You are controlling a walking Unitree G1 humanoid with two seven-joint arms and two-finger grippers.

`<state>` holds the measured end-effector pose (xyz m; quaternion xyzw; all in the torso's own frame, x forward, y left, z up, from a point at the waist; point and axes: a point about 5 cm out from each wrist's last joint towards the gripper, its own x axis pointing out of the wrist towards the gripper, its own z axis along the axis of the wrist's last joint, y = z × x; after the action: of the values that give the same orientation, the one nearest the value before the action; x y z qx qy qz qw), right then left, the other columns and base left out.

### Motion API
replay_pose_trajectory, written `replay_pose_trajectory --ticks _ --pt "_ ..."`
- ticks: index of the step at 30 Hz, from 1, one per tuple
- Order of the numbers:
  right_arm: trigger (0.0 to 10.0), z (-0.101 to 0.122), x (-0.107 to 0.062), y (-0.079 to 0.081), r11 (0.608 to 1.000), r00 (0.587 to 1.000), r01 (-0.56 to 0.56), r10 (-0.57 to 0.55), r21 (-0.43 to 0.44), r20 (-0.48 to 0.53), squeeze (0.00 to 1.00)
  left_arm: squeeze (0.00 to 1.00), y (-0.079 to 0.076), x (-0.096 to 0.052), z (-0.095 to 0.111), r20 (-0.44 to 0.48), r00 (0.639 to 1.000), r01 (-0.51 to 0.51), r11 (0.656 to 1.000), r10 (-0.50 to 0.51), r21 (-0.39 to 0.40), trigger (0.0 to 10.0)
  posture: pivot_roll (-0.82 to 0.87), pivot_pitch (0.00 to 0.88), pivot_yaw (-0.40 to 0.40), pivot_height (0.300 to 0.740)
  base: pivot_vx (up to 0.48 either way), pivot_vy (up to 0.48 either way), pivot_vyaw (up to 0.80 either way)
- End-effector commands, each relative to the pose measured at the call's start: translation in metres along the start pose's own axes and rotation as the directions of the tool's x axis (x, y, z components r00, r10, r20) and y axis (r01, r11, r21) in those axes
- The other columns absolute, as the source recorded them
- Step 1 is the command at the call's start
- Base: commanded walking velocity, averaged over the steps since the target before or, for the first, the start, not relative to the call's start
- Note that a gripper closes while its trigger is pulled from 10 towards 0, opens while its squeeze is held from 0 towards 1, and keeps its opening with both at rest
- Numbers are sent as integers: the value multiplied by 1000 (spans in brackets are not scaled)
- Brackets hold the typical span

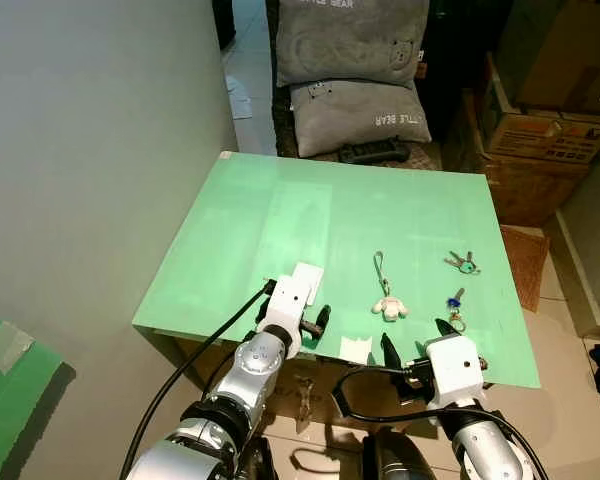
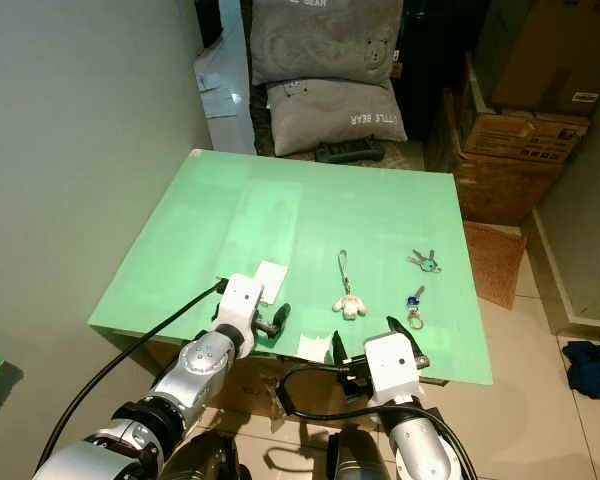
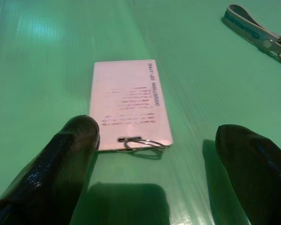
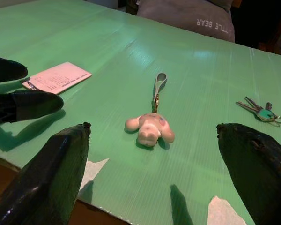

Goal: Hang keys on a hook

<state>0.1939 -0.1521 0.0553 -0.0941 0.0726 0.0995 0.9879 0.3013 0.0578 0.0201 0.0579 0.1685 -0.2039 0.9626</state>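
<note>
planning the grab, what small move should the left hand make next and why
Probably ease the left hand forward and down, then close. Its open black fingers straddle the white rectangular card lying flat on the green corrugated board, with the card's metal ring just ahead, between the tips.

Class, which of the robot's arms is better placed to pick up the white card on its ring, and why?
Left. The left gripper hangs just above the table, fingers open either side of the card and its ring. The right gripper faces the bear charm, farther from the card.
</note>
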Motion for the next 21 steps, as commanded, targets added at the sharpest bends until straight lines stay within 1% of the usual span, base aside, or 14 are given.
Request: replay_pose_trajectory --ticks 1,2,3,4,5,6,7,8,9,10,21 --pt "10000 -2 -1 1 1000 1000 -7 7 -3 -2 0 0 -3 0 -2 -12 1000 17 1000 -17 6 8863 -197 78 59 682 0 0 0" --pt "10000 -2 -1 1 1000 1000 -7 7 -3 -2 0 0 -4 0 -2 -14 1000 23 1000 -23 7 8863 -197 79 60 682 0 0 0" --pt "10000 -2 -1 1 1000 1000 -8 8 -3 -2 0 0 -5 0 -2 -17 999 29 1000 -29 8 9647 -197 79 60 682 0 0 0" --pt "10000 -2 0 1 1000 1000 -8 8 -3 -2 0 0 -6 0 -2 -20 999 35 999 -34 9 10000 -197 79 61 682 0 0 0" --pt "10000 -2 0 1 1000 1000 -8 8 -3 -1 0 0 -6 0 -2 -21 999 38 999 -38 9 10000 -197 79 61 682 0 0 0" --pt "10000 -2 0 1 1000 1000 -9 9 -4 -1 0 0 -7 1 -2 -21 999 41 999 -41 9 7529 -197 79 61 682 0 0 0" --pt "10000 -2 0 2 1000 1000 -8 8 -4 0 0 0 -7 1 -2 -20 999 42 999 -42 10 353 -197 81 62 682 0 0 0" --pt "10000 -2 0 2 1000 1000 -8 8 -5 0 0 0 -7 1 -2 -20 999 42 999 -42 11 353 -197 81 62 682 0 0 0" --pt "10000 -2 0 2 1000 1000 -8 8 -5 0 0 0 -8 1 -2 -19 999 42 999 -42 12 39 -197 81 62 682 0 0 0" --pt "10000 -2 0 2 1000 1000 -8 8 -5 -1 0 0 -7 1 -2 -20 999 42 999 -42 12 0 -197 81 62 682 0 0 0" --pt "10000 -2 3 4 1000 1000 -14 14 -7 2 0 0 -6 0 -3 -30 999 30 999 -30 17 0 -197 85 60 682 0 0 0"
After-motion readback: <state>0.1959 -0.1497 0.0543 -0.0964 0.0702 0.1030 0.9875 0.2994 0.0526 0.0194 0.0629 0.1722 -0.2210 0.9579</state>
